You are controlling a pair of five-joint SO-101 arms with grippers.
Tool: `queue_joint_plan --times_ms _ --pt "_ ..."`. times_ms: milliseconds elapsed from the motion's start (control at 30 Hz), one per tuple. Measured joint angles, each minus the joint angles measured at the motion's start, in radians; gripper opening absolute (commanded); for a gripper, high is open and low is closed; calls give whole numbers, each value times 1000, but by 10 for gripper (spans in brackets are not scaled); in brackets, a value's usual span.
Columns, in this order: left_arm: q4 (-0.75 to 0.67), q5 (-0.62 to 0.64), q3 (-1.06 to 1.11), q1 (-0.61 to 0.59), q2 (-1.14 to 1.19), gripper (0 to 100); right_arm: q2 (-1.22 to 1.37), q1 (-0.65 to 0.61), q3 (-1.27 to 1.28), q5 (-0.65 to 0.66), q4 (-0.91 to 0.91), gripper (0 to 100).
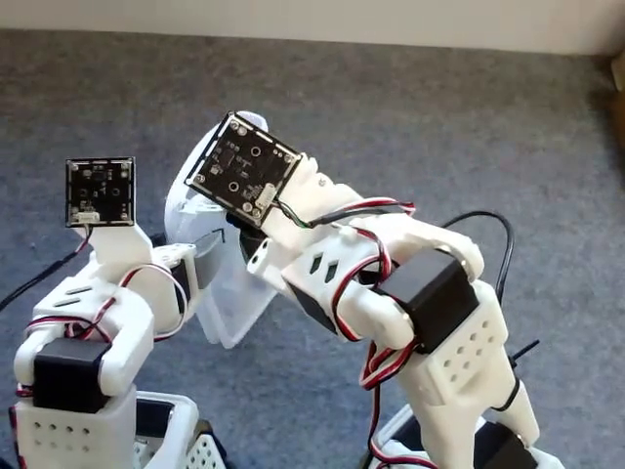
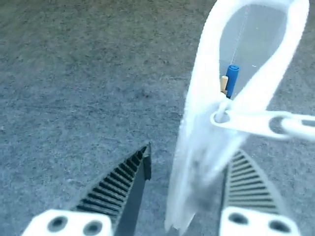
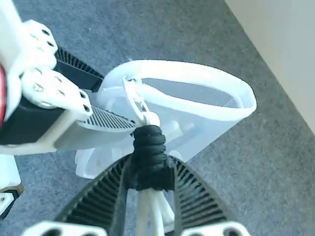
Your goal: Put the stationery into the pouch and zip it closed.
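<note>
A translucent white pouch [image 1: 223,305] stands on the grey carpet with its mouth open [image 3: 197,93]. A blue pen [image 2: 232,78] and a small wooden piece lie inside it. My left gripper [image 2: 192,152] is open around the pouch's zipper end; the wall [image 2: 197,147] rests against one finger [image 2: 246,177], and carpet shows between it and the other. My right gripper [image 3: 150,164] is shut on the black cord [image 3: 149,147] tied to the zipper pull [image 2: 221,118]. It sits close beside the left gripper [image 3: 88,93], at the same end of the pouch.
Grey carpet [image 1: 439,117] spreads all around the pouch. A pale wall edge [image 3: 285,49] runs along the far side. Both arm bases [image 1: 78,391] crowd the near edge, with cables [image 1: 493,234] looping by the right arm.
</note>
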Motion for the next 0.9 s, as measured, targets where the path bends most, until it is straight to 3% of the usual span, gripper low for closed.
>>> queue_joint_plan --times_ms 200,400,900 --pt "-8 2 0 3 3 2 0 58 2 -35 0 5" --pt "-23 2 6 6 9 5 2 109 2 -71 -18 5" --pt "-84 -64 307 43 -571 5 -37 147 2 -89 -35 5"
